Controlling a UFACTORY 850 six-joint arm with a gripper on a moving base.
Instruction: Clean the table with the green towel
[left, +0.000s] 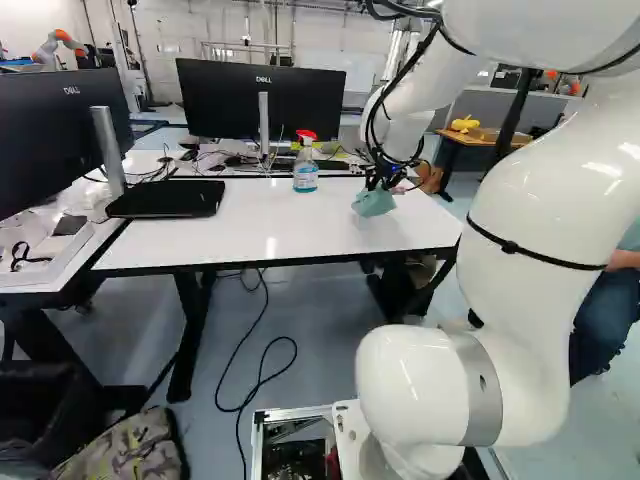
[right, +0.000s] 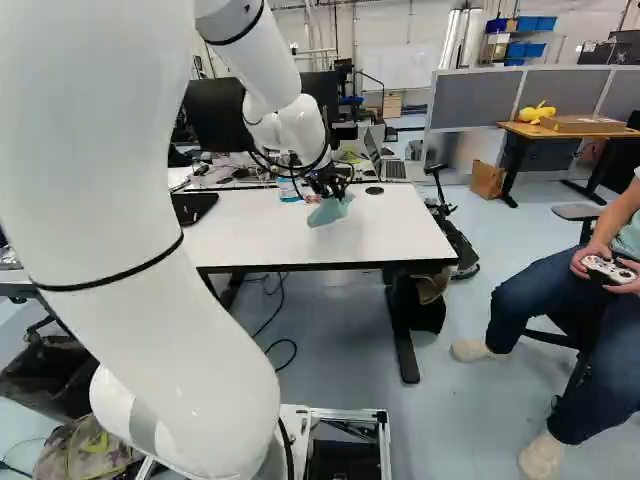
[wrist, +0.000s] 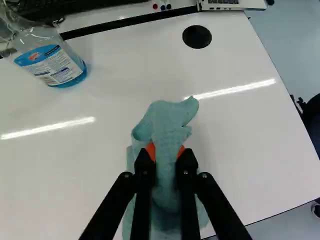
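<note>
In the left base view the gripper (left: 382, 180) is over the right part of the white table (left: 240, 225), with the green towel (left: 373, 202) hanging under it. The right base view shows the towel (right: 330, 210) low over the tabletop; whether it touches there I cannot tell. Seen from the wrist, the gripper (wrist: 166, 152) is shut on the bunched towel (wrist: 167, 120), its orange pads pressing from both sides. Cloth bulges out ahead of the fingertips and drapes below them.
A spray bottle (left: 305, 165) with blue liquid and a red head stands at the table's back. Monitors (left: 262, 100) and cables are behind and to the left. A laptop (right: 388, 165) sits beyond the table. A seated person (right: 600, 290) is at the right.
</note>
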